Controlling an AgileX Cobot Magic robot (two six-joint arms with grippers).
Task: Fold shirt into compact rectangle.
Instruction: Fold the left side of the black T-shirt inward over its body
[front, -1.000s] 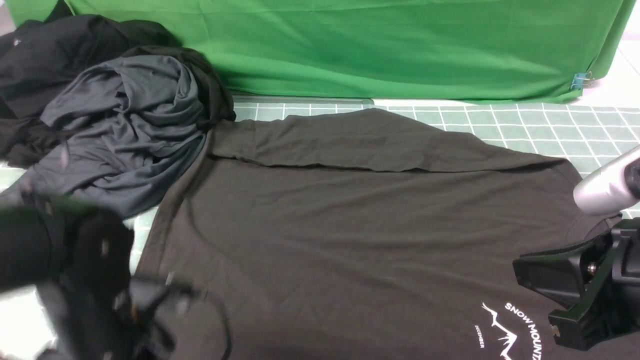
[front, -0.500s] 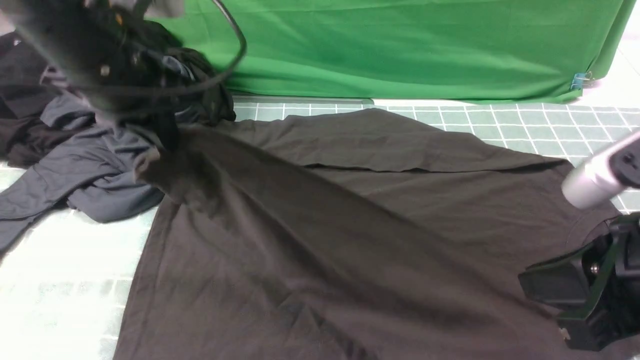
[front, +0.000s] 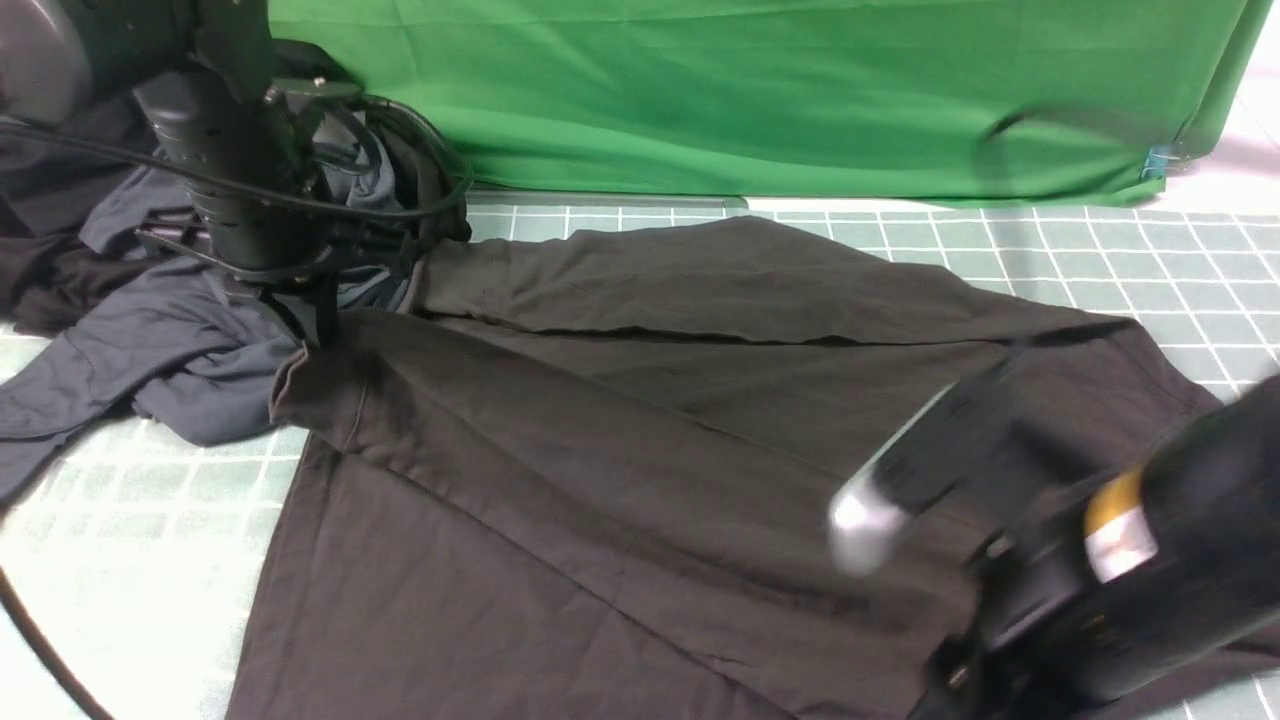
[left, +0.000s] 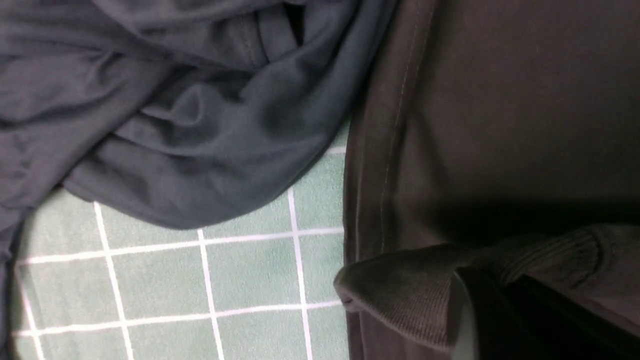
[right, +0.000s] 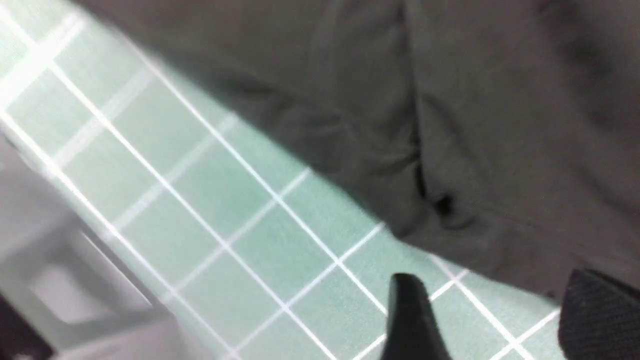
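The dark brownish shirt lies on the green grid mat, with one layer folded diagonally over the rest. My left gripper points down at the shirt's far-left corner, beside the clothes pile. In the left wrist view it is shut on a folded corner of the shirt's edge. My right arm is a blur at the front right, over the shirt. In the right wrist view my right gripper is open, with only mat between its fingers, beside the shirt's edge.
A slate blue-grey garment and black garments are heaped at the far left, touching the shirt. A green cloth hangs across the back. A cable curves over the mat at the front left.
My left gripper has carried an edge of the shirt from the front left up and over to the far left, folding the shirt over its print. My right gripper has opened and its arm has swung left.
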